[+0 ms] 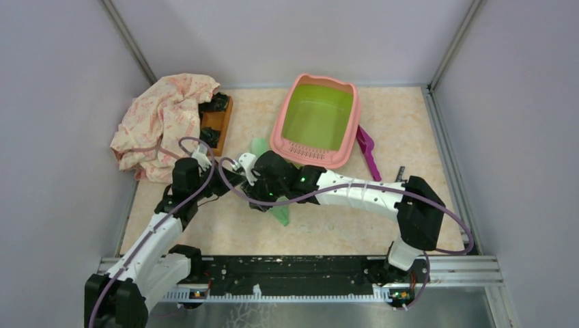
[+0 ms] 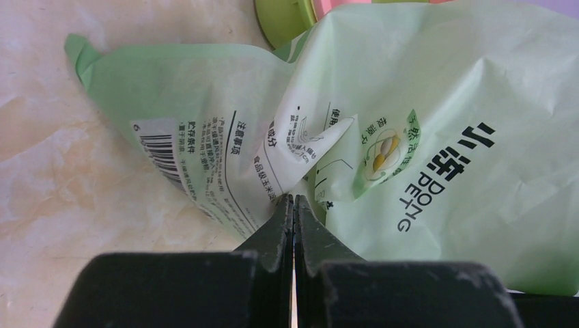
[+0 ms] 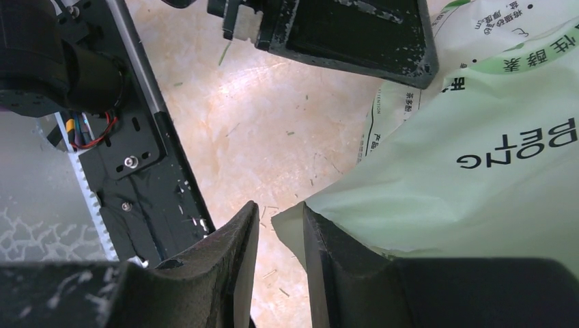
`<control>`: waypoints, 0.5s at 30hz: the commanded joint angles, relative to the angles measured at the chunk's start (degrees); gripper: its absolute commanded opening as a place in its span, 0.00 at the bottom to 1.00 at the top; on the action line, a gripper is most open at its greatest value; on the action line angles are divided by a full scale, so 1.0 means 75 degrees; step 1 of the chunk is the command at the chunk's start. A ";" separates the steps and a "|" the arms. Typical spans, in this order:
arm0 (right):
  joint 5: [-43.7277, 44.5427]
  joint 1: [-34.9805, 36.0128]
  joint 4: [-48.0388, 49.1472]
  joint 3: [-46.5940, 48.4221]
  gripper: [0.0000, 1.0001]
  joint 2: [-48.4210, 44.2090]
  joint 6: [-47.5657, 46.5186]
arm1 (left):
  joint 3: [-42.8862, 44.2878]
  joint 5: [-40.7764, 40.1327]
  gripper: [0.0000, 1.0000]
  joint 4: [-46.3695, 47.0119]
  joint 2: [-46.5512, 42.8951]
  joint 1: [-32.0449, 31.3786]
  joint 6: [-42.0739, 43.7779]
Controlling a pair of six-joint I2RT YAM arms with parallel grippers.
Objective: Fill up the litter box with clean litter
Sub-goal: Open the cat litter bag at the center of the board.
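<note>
The litter box (image 1: 311,152) sat at the far side of the bench (image 1: 341,219), its lime-green inside bare. No clean litter showed in any view; it was presumably inside the light green printed bag (image 2: 444,89), which lay crumpled just in front of the box, between the two arms.

The left gripper (image 2: 293,205) had its fingers pressed fully together on a gathered fold of the bag, with creases running into the tips. The right gripper (image 3: 280,207) stood partly apart. A corner of the bag sat in the gap against one finger, with a strip of bench showing beside the other, so that side did not look clamped.

The main risk was the lift. With only a thin pinch of film on the left and no firm hold on the right, the bag could slip free or sag and tip. If its mouth was open, which could not be told, granules could spill onto the bench short of the box. The bag or an arm swinging could also knock the box.
</note>
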 commanded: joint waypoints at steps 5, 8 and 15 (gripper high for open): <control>-0.0196 0.0144 0.0046 -0.0172 0.31 -0.0360 0.0142 | -0.0247 0.0014 0.00 0.0901 0.0302 -0.0110 -0.0177; -0.0195 0.0144 0.0038 -0.0174 0.31 -0.0403 0.0144 | -0.0252 -0.0188 0.00 0.0716 0.0448 -0.0119 -0.0001; 0.0388 0.0055 -0.0400 -0.0047 0.42 -0.0868 0.0106 | -0.0491 -0.0423 0.00 0.0512 0.0695 -0.0133 0.0173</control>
